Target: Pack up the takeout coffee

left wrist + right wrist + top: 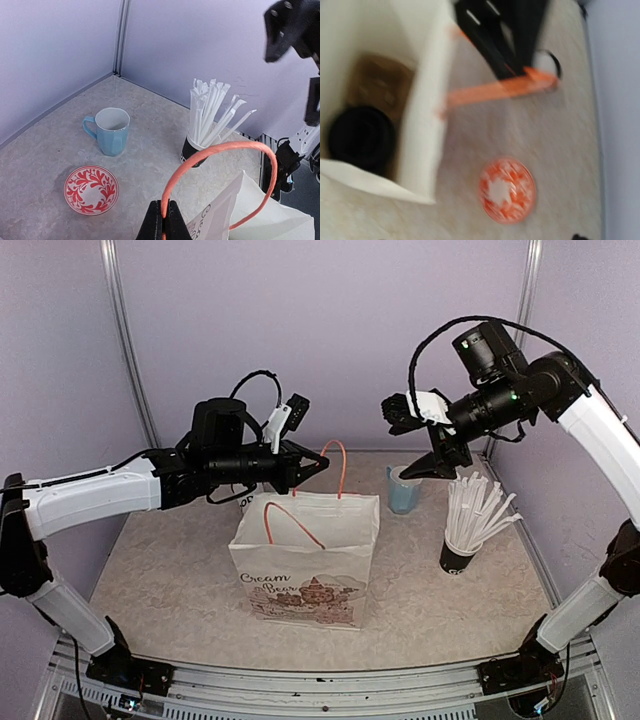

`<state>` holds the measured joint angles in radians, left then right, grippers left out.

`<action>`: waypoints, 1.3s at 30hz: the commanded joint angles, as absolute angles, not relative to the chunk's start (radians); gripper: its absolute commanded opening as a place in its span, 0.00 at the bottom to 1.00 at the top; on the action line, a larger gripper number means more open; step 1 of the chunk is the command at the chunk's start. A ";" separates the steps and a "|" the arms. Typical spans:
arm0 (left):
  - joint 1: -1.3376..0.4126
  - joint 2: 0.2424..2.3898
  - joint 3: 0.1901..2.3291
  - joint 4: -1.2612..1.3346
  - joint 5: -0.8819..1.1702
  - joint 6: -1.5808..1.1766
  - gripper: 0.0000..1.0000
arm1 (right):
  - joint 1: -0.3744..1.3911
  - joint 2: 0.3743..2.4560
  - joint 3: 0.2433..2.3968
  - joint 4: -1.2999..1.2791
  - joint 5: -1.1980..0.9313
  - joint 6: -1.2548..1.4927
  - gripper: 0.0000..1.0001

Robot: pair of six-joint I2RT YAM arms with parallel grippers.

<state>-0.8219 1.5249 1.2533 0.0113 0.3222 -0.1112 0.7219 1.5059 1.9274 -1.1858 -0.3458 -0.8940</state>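
A white paper bag printed "Cream Bear" stands open mid-table. My left gripper is shut on the bag's far orange handle, and its jaws pinch the cord in the left wrist view. One takeout coffee cup stands inside the bag, with only its black lid showing. A second white cup peeks out behind the bag under my left arm. My right gripper hangs empty above the table right of the bag, fingers apart. The right wrist view is blurred.
A light blue mug stands behind the bag on the right, under my right gripper. A dark cup of white straws is at the right. A red-patterned bowl lies behind the bag. Purple walls close off the back and sides.
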 commanded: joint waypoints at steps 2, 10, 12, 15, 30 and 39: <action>-0.801 1.571 1.289 0.118 0.304 -0.206 0.01 | 0.840 1.509 1.948 -1.333 -0.466 -0.929 0.75; -0.798 1.585 1.285 0.120 0.282 -0.232 0.01 | 0.985 1.612 1.928 -1.347 -0.395 -0.867 0.68; -0.798 1.577 1.278 0.117 0.281 -0.237 0.01 | 0.986 1.654 1.957 -1.376 -0.412 -0.850 0.65; -0.798 1.564 1.267 0.110 0.269 -0.241 0.02 | 0.996 1.685 1.949 -1.377 -0.431 -0.834 0.61; -0.788 1.556 1.278 0.101 0.260 -0.262 0.02 | 1.039 1.668 1.882 -1.377 -0.340 -0.837 0.00; -0.788 1.616 1.351 0.130 0.289 -0.277 0.02 | 0.956 1.599 1.843 -1.377 -0.248 -0.869 0.00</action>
